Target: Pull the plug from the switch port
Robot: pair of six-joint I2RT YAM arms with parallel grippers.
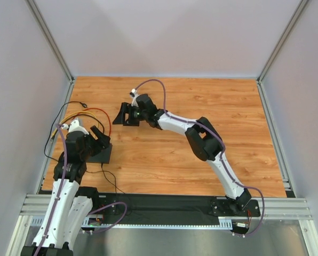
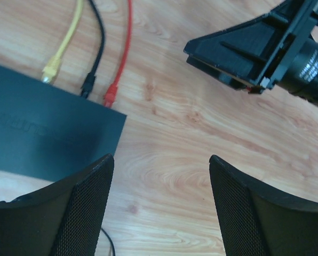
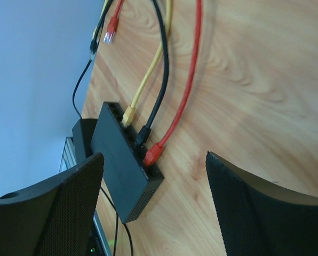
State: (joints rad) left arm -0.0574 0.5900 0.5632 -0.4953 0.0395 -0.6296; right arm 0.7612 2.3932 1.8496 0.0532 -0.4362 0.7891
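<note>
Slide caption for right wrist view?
Open right gripper facing switch with yellow cable, black cable, red cable plugged in.

switch [image 2: 41, 128] matte blk | yel cable [image 2: 67, 37] | blk cable [image 2: 101, 40] | red cable [image 2: 125, 48] | table [image 2: 191, 133] orange-brown wood grain

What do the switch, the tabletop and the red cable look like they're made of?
Switch: matte black casing, either plastic or painted metal; it shows an even, dull sheen without glare, which leaves this open.
Tabletop: wood-grain surface, probably laminate or veneer; it is smooth with a faint gloss over the printed-looking grain.
Red cable: smooth, flexible jacket that looks like plastic; it bends in easy curves.
</note>
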